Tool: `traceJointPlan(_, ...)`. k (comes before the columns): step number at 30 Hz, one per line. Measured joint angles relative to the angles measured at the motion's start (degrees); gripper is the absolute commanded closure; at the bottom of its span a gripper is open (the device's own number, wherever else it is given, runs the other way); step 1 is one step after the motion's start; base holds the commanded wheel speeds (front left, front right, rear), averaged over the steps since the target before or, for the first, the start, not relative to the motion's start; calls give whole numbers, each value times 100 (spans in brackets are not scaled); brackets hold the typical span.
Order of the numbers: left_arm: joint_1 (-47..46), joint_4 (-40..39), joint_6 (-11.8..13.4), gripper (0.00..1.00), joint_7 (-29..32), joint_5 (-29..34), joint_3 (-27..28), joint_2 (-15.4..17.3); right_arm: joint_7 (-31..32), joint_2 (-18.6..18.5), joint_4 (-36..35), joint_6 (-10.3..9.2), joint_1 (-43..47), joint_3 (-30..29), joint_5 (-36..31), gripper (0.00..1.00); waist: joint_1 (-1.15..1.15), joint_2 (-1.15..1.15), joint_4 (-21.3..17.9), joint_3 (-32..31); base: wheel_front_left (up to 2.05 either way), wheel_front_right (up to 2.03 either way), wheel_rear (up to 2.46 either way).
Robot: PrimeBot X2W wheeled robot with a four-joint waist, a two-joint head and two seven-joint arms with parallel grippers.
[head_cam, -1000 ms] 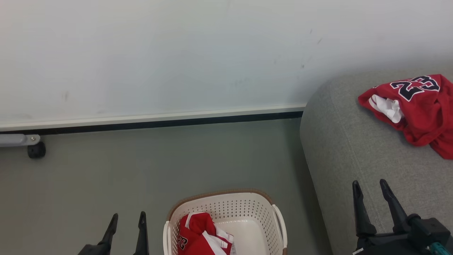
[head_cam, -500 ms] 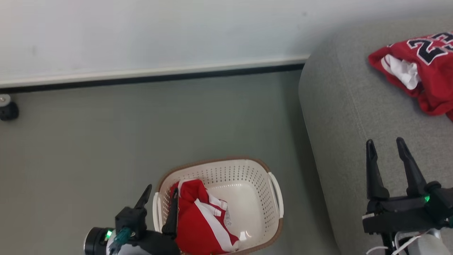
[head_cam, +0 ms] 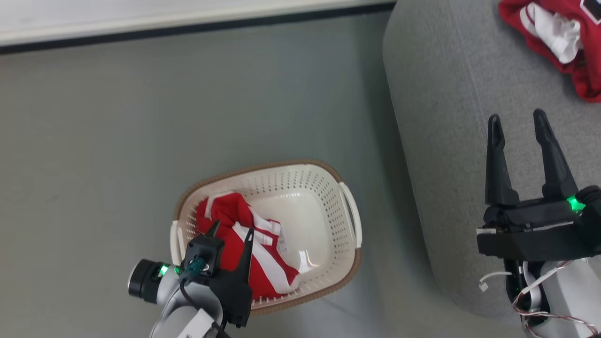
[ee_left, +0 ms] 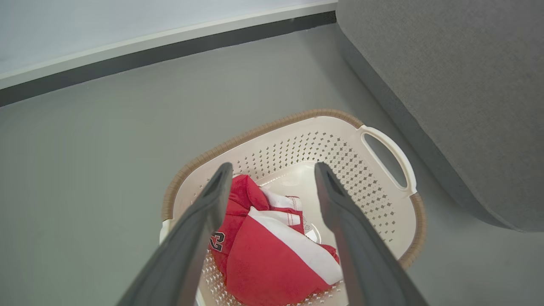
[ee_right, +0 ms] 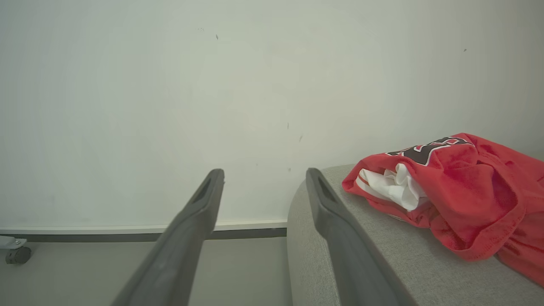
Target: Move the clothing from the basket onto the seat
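Left gripper [head_cam: 231, 228]: fingers parted, gripping nothing, hovering over red white-striped garment [head_cam: 223, 211] lying in cream laundry basket [head_cam: 263, 166], lower centre of head view. Right gripper [head_cam: 516, 117]: spread and empty, hanging above grey sofa [head_cam: 446, 117], right side. Red jersey [head_cam: 584, 84]: resting on sofa, upper right corner.
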Motion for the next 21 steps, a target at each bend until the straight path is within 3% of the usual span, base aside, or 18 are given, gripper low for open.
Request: traceJointPlan(21, -1575, 1262, -99, 0, 346, 526, -570, -176, -1, -32, -701, 0, -879, -104, -202, 0, -1, 1, -435, 1818, 0, 0, 0)
